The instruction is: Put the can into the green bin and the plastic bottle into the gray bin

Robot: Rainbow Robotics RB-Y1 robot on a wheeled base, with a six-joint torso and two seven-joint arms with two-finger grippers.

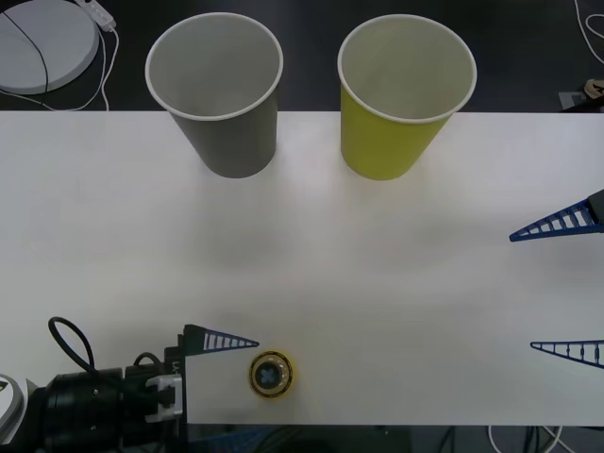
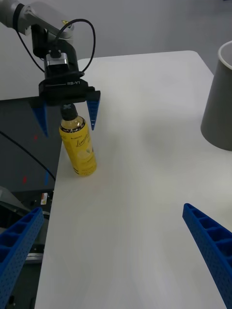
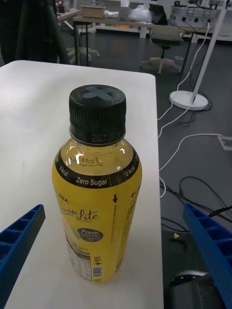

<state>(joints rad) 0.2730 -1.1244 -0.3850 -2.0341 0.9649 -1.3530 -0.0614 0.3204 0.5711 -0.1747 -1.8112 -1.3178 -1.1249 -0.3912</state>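
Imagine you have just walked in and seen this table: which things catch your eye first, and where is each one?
First come the two big paper cups standing side by side at the far edge of the white table: the gray bin on the left, the yellow-green bin on the right. Next, the small yellow plastic bottle stands upright at the near edge, just ahead of the open blue fingers of the left pincer. The right pincer hangs open over the table's right side.

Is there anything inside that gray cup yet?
The gray bin shows only a pale inner wall from the front view; no object is visible, though its very bottom is hard to make out. The plastic bottle stands on the table.
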